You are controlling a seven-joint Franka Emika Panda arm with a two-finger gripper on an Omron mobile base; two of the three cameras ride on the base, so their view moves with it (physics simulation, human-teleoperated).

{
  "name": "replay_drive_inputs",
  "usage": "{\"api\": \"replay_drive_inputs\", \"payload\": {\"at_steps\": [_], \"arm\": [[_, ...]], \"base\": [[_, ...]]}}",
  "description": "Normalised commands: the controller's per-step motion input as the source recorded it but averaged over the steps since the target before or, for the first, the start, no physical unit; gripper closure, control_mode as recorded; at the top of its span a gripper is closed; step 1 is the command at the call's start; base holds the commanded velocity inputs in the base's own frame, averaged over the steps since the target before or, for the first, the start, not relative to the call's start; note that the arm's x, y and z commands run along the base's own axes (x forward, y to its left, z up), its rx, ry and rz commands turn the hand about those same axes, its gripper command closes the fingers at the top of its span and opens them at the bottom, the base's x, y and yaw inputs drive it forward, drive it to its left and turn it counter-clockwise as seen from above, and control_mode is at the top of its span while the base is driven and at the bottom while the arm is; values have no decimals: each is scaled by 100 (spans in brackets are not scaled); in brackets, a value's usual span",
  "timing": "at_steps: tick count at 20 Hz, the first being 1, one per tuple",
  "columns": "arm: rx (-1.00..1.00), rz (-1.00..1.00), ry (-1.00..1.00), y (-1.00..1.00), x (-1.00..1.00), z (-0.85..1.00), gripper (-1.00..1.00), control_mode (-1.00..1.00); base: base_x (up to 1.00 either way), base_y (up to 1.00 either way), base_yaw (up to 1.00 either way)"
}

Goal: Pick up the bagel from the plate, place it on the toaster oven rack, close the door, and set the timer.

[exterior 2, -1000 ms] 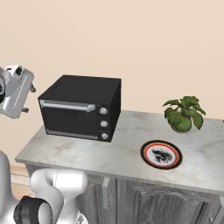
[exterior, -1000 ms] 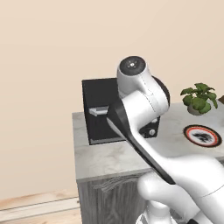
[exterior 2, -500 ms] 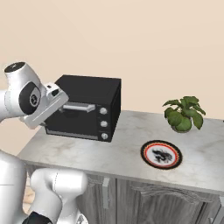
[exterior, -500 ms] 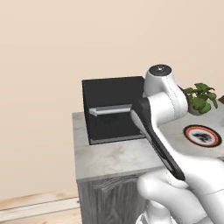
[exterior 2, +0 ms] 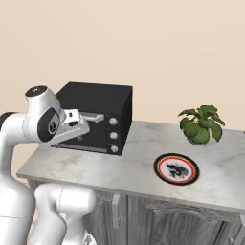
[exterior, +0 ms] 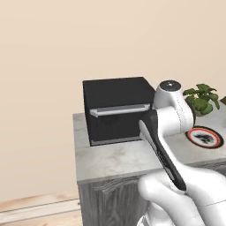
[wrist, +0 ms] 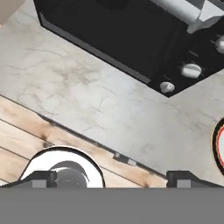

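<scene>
My arm has swung in front of the oven (exterior 2: 98,115). Its door (exterior: 115,123) is shut, handle (exterior: 119,110) running level along its front. My claw (wrist: 111,177) hangs spread wide above the tabletop (wrist: 87,105).

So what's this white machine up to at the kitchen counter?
A white robot arm is reaching over a marble counter toward a black toaster oven whose door is shut. Its claw is open and holds nothing, hanging above the counter's front edge near the oven's knobs. The plate with the red-orange rim sits untouched on the counter to the right, in front of a potted plant.
</scene>
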Motion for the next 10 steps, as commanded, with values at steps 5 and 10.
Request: {"api": "replay_drive_inputs", "payload": {"at_steps": [5,10], "arm": [[19,-13,-1,-39,18,0,-100,-100],[26,-2,-2,-52,7,-18,-100,-100]], "base": [[0,0,0],[0,0,0]]}}
